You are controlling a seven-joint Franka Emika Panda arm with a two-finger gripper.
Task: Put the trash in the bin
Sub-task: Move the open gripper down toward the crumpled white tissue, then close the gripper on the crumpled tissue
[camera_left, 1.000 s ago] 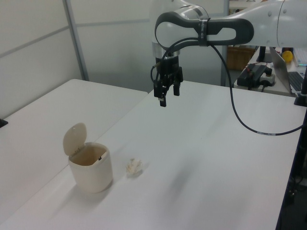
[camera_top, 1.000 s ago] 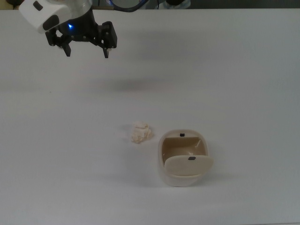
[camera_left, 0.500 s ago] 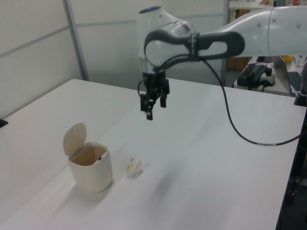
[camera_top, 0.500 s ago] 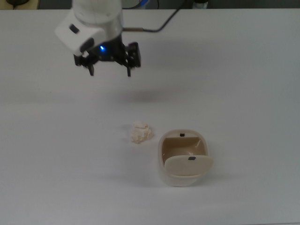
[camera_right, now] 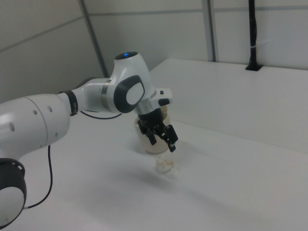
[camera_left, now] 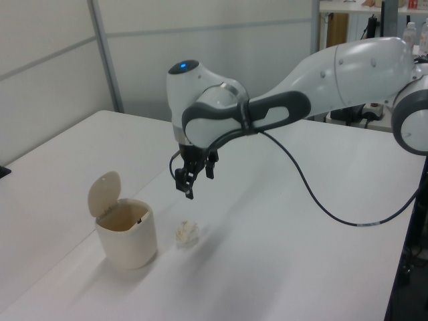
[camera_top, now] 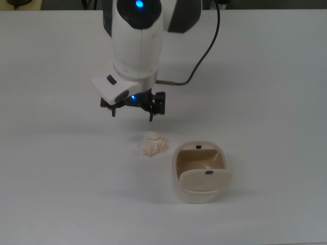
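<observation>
In the top view, nearest the lower edge of the frame, a small beige plastic bin with rounded corners (camera_top: 202,172) stands right of centre on the plain white counter (camera_top: 265,102). Its swing lid (camera_top: 205,179) is tipped up on the near side, leaving the mouth open; a small dark mark sits on the lid and another on the far rim. In the left view the bin (camera_left: 126,233) is at lower left, its lid standing upright above the rim.

Just beside the bin, at the top view's centre and slightly higher in the frame, lies a small crumpled cream-white paper wad (camera_top: 153,143), lumpy, resting on the counter and apart from the bin wall. The left view shows the wad (camera_left: 188,232) just right of the bin; the right view shows it (camera_right: 165,165) in front of the bin, low in the middle of the frame.

Above the wad hangs the black claw (camera_top: 133,111) of the white robot arm (camera_top: 137,46), its two fingers spread wide, pointing down and holding nothing. In the left view the claw (camera_left: 188,187) is clear of the counter and the wad. A blue light glows on the arm, and a dark cable (camera_top: 204,51) trails toward the top view's upper right.
</observation>
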